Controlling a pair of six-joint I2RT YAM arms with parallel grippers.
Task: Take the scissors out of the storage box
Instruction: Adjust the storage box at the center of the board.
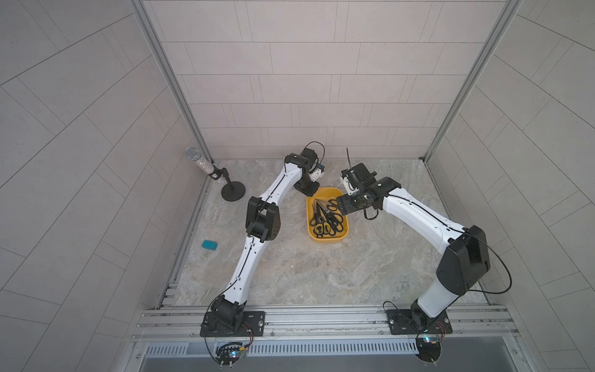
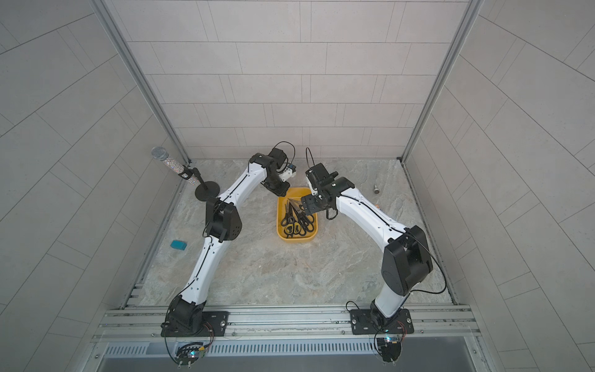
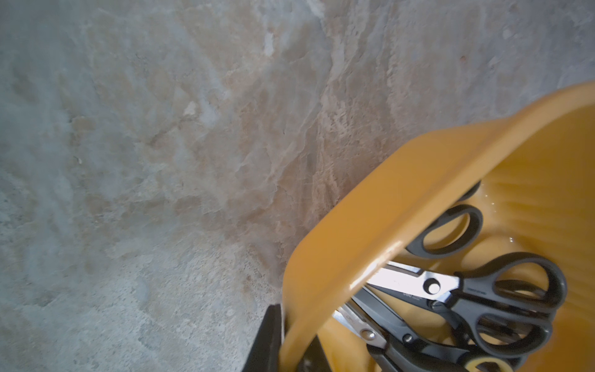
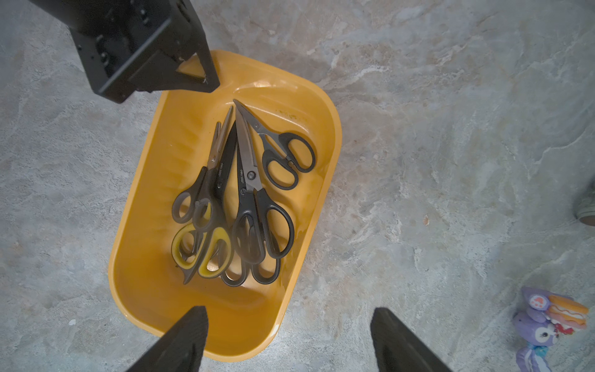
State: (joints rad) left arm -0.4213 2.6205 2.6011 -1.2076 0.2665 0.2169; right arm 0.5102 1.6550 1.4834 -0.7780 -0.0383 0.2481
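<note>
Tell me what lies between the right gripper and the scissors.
Nothing in the way: in the right wrist view, only bare floor and rim of the storage box show between the right gripper, jaws open, and the scissors.

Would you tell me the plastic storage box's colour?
Mustard-yellow storage box, clearest in the right wrist view.

Top views look down from high at six o'clock; both wrist cameras, close in, share the storage box (image 4: 145,283).

The storage box (image 4: 145,199) is mustard yellow, the scissors (image 4: 248,175) have black handles, one with yellow too, and the table (image 4: 450,128) is swirly grey-brown.
</note>
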